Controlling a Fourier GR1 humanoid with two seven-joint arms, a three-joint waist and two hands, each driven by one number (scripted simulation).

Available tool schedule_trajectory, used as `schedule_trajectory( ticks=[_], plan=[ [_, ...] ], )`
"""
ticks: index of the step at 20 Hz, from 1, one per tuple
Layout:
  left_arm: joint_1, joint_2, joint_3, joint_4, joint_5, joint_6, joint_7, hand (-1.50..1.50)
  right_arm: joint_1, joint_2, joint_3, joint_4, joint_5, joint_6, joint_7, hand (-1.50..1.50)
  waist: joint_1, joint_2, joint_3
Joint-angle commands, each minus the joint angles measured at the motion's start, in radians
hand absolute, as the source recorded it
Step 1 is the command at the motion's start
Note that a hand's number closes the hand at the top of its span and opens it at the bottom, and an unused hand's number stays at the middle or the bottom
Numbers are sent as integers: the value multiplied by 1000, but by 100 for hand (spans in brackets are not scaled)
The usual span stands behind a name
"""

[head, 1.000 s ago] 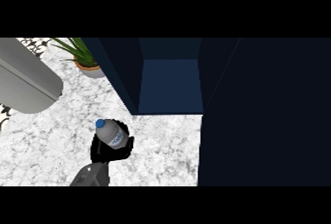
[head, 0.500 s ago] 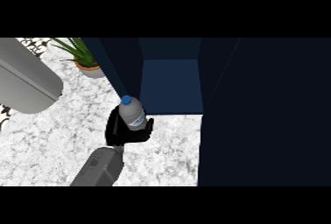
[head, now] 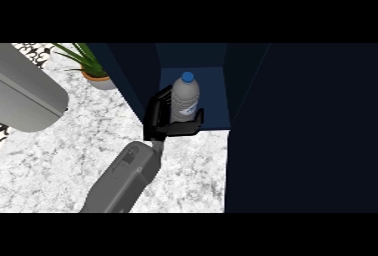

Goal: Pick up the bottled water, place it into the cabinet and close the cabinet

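The bottled water is clear with a blue cap and stands upright at the mouth of the open dark blue cabinet. My left hand is shut on it: fingers run up its left side, the thumb hooks round its lower right, and the hand hides the bottle's base. The grey forearm comes in from the lower edge. The cabinet's door stands open as a wide dark panel on the right. My right hand is out of view.
A potted green plant stands on the marble counter left of the cabinet. A large grey rounded body fills the upper left edge. The cabinet's left wall is just beside my fingers.
My left hand has carried the bottle away from me and to the right, from over the counter to the cabinet's opening. The bottle now stands upright.
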Motion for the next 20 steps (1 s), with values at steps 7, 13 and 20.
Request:
schedule_trajectory(
  ticks=[7, 13, 20],
  plan=[
    [-289, 0, -13, 222, 74, 183, 99, 150, 46, 1, -29, -38, -58, 48, -33, -150, -26, 4, 0],
    [-362, 0, 12, 455, 40, 134, 10, 150, -34, -7, -91, -51, -117, 43, 41, -150, -23, 17, 0],
    [-477, 0, 21, 652, -15, 241, 61, 150, -2, 11, -71, -85, -125, 59, 37, -150, -38, 20, -1]
  ],
)
